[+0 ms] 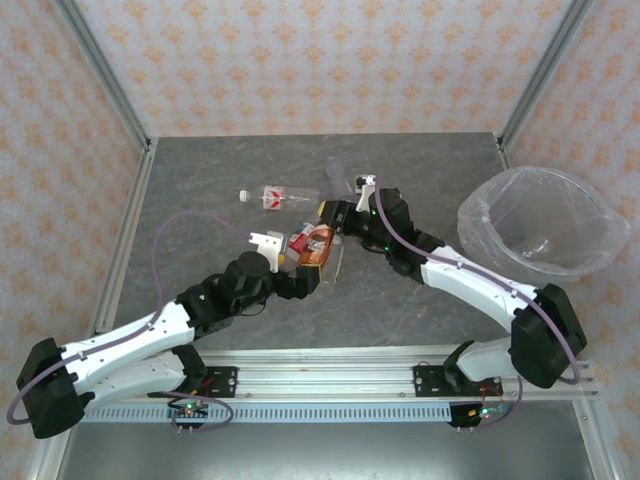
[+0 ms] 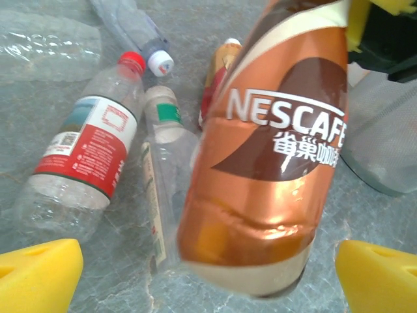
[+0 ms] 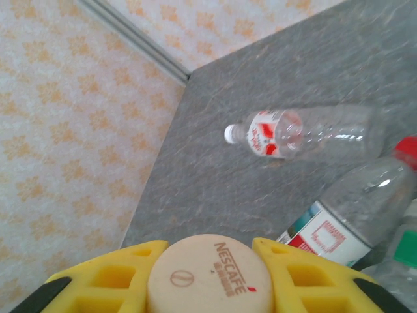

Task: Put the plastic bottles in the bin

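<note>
top external: grey marbled table (image 1: 250, 165) with bin (image 1: 478, 232), floral-patterned walls (image 1: 330, 60)

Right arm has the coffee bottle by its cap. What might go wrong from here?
The right gripper pinches only the cap of the Nescafe bottle, so it may swing or slip on the long carry to the bin. The open left fingers flank the bottle and could snag it.

Left arm (image 1: 120, 345) and right arm (image 1: 480, 285) are white with black joints. A purple cable (image 1: 185, 216) runs along each. Tool fingers (image 2: 39, 274) are yellow.
</note>
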